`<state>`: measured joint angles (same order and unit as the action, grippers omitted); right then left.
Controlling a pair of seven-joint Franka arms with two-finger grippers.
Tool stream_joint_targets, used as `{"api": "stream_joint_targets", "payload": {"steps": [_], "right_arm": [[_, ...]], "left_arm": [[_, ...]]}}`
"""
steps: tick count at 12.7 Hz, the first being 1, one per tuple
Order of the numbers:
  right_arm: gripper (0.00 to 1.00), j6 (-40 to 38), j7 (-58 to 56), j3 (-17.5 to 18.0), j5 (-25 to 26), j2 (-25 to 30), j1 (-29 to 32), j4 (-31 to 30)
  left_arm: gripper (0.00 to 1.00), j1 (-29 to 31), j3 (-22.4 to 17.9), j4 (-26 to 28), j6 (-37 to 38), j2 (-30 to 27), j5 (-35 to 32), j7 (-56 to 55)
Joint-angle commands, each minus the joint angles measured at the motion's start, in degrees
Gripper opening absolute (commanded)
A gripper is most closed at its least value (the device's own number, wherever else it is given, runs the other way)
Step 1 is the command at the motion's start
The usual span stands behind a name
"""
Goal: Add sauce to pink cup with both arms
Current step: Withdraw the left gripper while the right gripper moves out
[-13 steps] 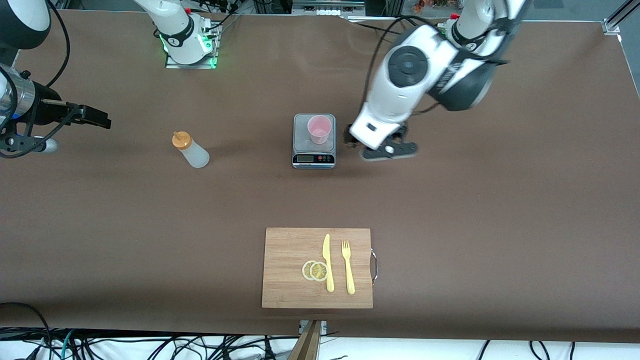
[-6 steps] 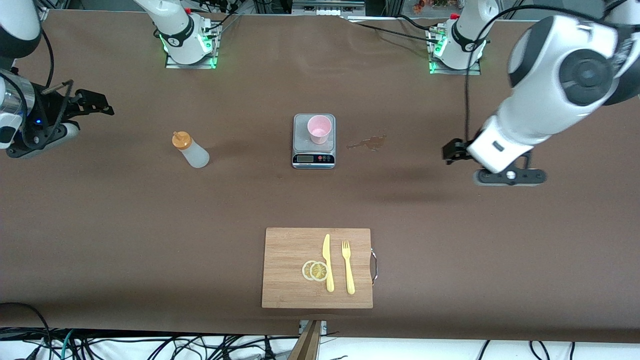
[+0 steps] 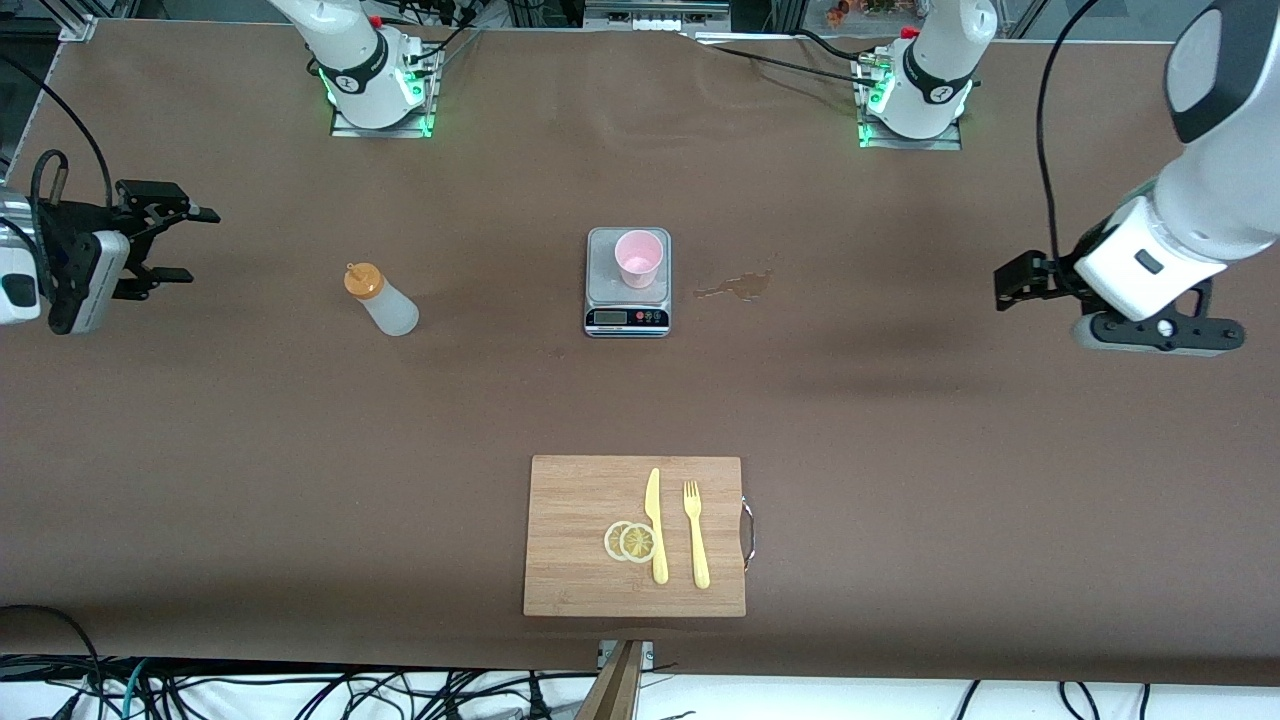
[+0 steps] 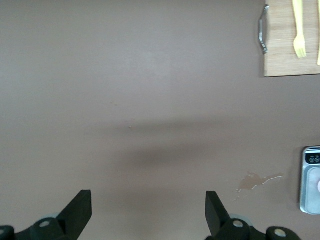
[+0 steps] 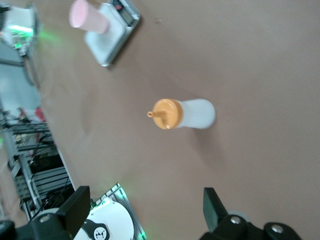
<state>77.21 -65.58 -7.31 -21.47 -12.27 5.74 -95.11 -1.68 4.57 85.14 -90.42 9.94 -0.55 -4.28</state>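
Two grippers hang over the two ends of the table, and both have their fingers spread wide with nothing in them. The right gripper point(image 3: 165, 243) is up over the right arm's end of the table. The left gripper point(image 3: 1010, 283) is up over the left arm's end.

The sauce point(image 3: 381, 299) stands upright on the brown table point(image 3: 900, 450), between the right gripper and the scale point(image 3: 627, 282). Its orange cap is on top, so its long side points up. The right gripper is much closer to the sauce than the left gripper is. In the right wrist view the sauce point(image 5: 182, 113) sits out ahead of the open fingers, about in the middle of the gap. So I think the right arm should go for the bottle, coming in from the side and squeezing around its soft body.

The pink cup point(image 3: 639, 258) stands on the scale in the middle of the table. It is well apart from the sauce, and about level with it as seen from the front camera. The left arm looks like the one to reach for the cup, but it is well away from it now.

Nothing stands between the right gripper and the sauce. A brownish spill stain point(image 3: 735, 287) lies on the table just beside the scale, toward the left arm's end. A cutting board point(image 3: 570, 570) lies much nearer the front camera, with a yellow knife point(image 3: 654, 525), a yellow fork point(image 3: 696, 534) and lemon slices point(image 3: 630, 541) on it. None of these are in the way.
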Motion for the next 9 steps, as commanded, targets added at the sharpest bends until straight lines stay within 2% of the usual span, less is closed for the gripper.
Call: {"api": "stream_joint_targets", "payload": {"steps": [1,2,4,9], "right_arm": [[1.0,-3.11,-12.95,0.19,-3.05,-1.79,2.08,0.1],[1.0,-3.81,-17.69,0.19,-3.84,-2.49,2.78,-0.16],[1.0,-7.23,-25.18,0.19,-8.83,-4.94,6.2,-0.61],[1.0,-11.54,-42.15,0.1,-17.63,-15.14,12.01,-0.52]], "left_arm": [[1.0,0.19,-2.88,0.2,1.65,-0.89,3.35,2.08],[1.0,0.19,-3.5,0.29,1.91,-0.8,3.8,2.08],[1.0,0.27,-3.6,0.2,2.27,-0.63,3.8,2.08],[1.0,0.01,-3.33,-0.85,2.44,-0.27,3.8,1.99]]}}
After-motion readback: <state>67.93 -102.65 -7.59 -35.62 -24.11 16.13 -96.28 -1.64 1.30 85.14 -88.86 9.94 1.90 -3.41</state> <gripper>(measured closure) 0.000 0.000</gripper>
